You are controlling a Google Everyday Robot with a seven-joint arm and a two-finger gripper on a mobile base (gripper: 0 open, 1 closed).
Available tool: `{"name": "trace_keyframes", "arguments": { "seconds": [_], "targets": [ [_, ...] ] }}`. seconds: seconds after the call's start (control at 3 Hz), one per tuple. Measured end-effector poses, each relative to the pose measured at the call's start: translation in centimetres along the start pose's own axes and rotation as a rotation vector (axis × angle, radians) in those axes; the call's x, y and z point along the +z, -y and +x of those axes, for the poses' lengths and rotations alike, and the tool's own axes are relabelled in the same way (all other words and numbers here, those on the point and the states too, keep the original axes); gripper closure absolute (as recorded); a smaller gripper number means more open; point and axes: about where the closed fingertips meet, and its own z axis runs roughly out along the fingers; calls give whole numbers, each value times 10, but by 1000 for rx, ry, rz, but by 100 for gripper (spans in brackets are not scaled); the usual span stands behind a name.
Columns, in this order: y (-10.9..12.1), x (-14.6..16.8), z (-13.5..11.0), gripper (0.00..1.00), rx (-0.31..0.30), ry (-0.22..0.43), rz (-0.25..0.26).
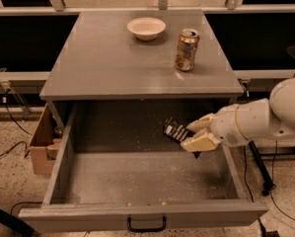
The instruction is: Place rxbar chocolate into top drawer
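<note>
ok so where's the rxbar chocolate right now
In the camera view, the rxbar chocolate is clamped in the gripper over the right side of the open top drawer, just below the tabletop front edge, not yet released.

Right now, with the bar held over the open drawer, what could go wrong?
The hand grips the rxbar chocolate by one end, tilted above the top drawer; dropped from here, it may land on edge or slide. The hand also sits close to the drawer's right wall and the tabletop front edge, so lifting carelessly may bump either.

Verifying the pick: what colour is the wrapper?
Black, white lettering, camera view; gripper holds rxbar chocolate over drawer.
</note>
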Motion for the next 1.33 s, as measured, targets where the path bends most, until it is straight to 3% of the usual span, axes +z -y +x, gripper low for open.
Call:
{"name": "trace_keyframes", "arguments": {
  "seconds": [0.33, 0.67, 1.0, 1.33],
  "targets": [
    [-6, 16, 19, 100, -6, -32, -21],
    [-14, 65, 8, 100, -61, -23, -60],
    [-18, 111, 5, 100, -68, -13, -79],
    [-18, 146, 16, 100, -12, -11, -76]
  ]
}}
